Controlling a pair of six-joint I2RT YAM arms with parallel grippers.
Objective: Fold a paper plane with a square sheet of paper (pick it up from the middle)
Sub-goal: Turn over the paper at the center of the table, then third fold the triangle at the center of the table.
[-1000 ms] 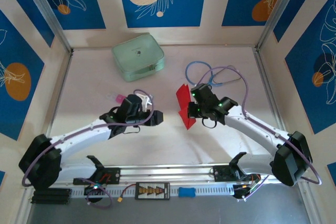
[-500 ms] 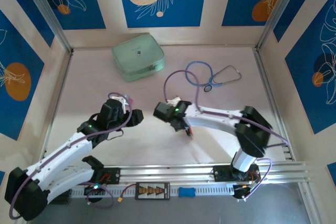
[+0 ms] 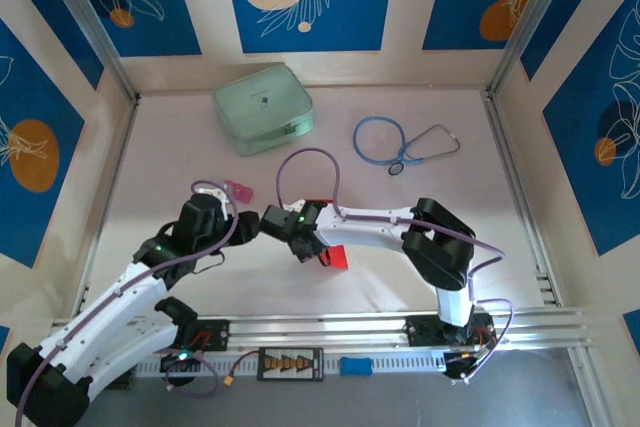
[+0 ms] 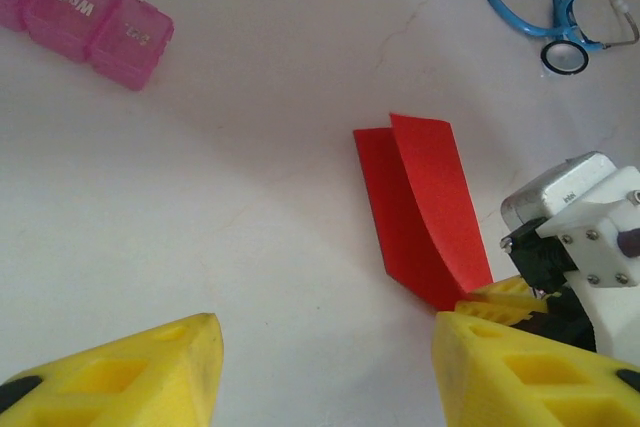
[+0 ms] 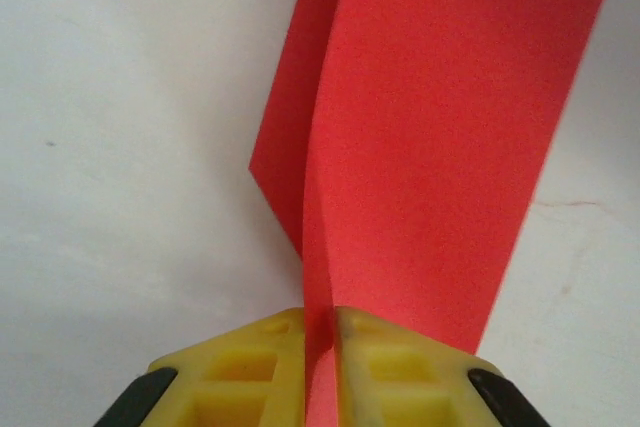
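well, the right gripper (image 5: 318, 332) is clamped on the narrow end of the red plane (image 5: 430, 147), just below centre in the top view; the left gripper (image 4: 322, 337) gapes wide, empty, near it

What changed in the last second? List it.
The right tool, shut on the paper plane, swung left and nearer the bases, carrying it along. The left tool, open, pulled slightly left. The green case, stethoscope and pink pillbox stayed put.
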